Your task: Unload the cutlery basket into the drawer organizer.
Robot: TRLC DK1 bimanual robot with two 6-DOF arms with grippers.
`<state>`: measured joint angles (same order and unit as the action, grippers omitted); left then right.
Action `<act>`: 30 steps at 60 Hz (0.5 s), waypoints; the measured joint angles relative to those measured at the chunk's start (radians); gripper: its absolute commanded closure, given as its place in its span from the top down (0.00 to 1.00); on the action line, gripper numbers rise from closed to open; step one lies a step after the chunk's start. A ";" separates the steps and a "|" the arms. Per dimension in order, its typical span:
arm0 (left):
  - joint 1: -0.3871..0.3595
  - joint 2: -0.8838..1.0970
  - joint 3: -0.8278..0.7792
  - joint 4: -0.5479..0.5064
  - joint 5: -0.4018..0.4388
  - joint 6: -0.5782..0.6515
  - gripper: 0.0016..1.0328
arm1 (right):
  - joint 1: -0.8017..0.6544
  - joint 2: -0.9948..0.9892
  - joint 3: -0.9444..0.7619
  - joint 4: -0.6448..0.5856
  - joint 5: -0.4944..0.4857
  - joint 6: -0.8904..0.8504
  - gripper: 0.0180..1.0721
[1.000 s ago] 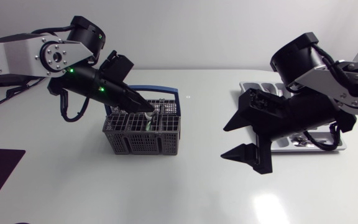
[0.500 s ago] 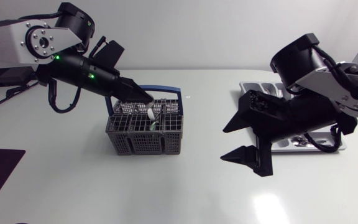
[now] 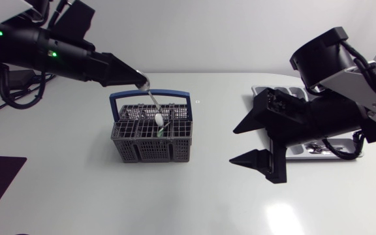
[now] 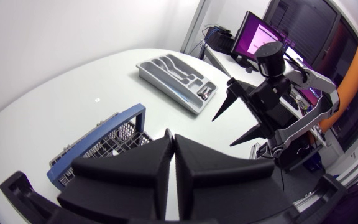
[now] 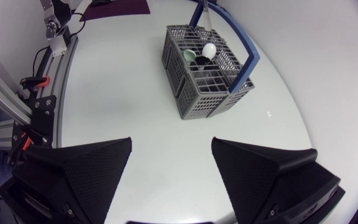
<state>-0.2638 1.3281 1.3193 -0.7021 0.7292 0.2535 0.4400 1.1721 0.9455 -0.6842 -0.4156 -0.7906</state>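
Grey cutlery basket [image 3: 152, 142] with a blue handle, upright on the white counter [image 3: 188, 202]. Just above the basket's rear rim, the left claw [image 3: 142, 81], pinched tight on the top end of a spoon [image 3: 151, 102], with its fingers [image 4: 142, 171] almost meeting in the left wrist view. Spoon slanting down from there, handle end near the basket's top (inside a compartment or just clear of it, hard to say). Beside another item's white bowl, inside the basket, a pale green item [image 5: 188, 56]. Well to the right of the basket, the right claw [image 3: 234, 146], spread wide with nothing between its two wedges, tips turned toward the basket, hanging above the counter. Farther from the basket, partly behind that arm, the grey drawer organizer [image 4: 176, 74], flat on the counter, with a few pieces of cutlery [image 4: 204, 93] at its end away from the basket.
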 measured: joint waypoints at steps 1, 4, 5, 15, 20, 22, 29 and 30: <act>-0.002 -0.008 0.000 0.000 0.000 0.000 0.04 | 0.002 -0.003 0.000 0.003 0.000 0.003 0.88; -0.013 -0.033 -0.001 0.000 0.000 0.000 0.04 | 0.006 -0.014 -0.001 0.008 0.000 0.008 0.88; -0.018 -0.040 -0.002 0.001 0.000 0.000 0.04 | 0.006 -0.018 -0.001 0.010 0.000 0.011 0.88; -0.104 -0.084 -0.062 0.003 0.001 0.009 0.04 | 0.034 -0.050 -0.003 0.035 0.000 0.034 0.88; -0.154 -0.084 -0.099 0.003 0.007 0.021 0.04 | 0.058 -0.051 -0.003 0.037 -0.009 0.047 0.86; -0.171 -0.084 -0.112 0.003 0.011 0.031 0.04 | 0.067 -0.051 -0.003 0.037 -0.019 0.051 0.85; -0.217 -0.084 -0.148 0.003 0.037 0.047 0.04 | 0.098 -0.052 -0.003 0.037 -0.061 0.061 0.77; -0.221 -0.084 -0.153 0.003 0.043 0.054 0.04 | 0.104 -0.052 -0.003 0.037 -0.069 0.063 0.74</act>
<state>-0.4850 1.2442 1.1667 -0.6991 0.7723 0.3077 0.5442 1.1198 0.9421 -0.6468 -0.4843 -0.7280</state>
